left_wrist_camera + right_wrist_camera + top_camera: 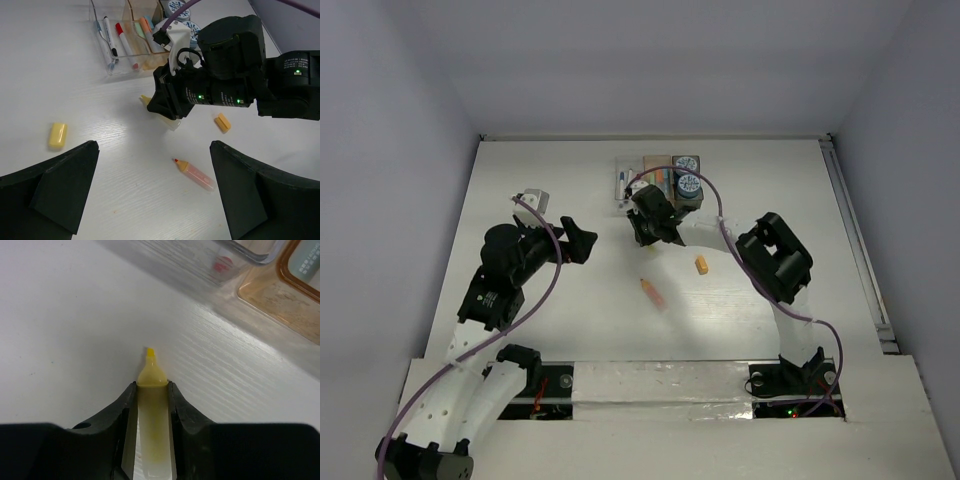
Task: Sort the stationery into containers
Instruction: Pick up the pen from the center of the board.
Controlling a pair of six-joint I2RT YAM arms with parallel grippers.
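Observation:
My right gripper is shut on a stubby yellow marker, its tip pointing at the table just in front of the containers; it also shows in the top view. The clear bin holds thin white pens, the orange-tinted bin holds pastel markers, and the dark grey bin holds blue-white rolls. My left gripper is open and empty, well to the left of an orange-pink marker lying on the table.
A small orange bit lies right of the right gripper. A yellow eraser-like bit lies on the table to the left. The right arm's black body stands between my left gripper and the bins.

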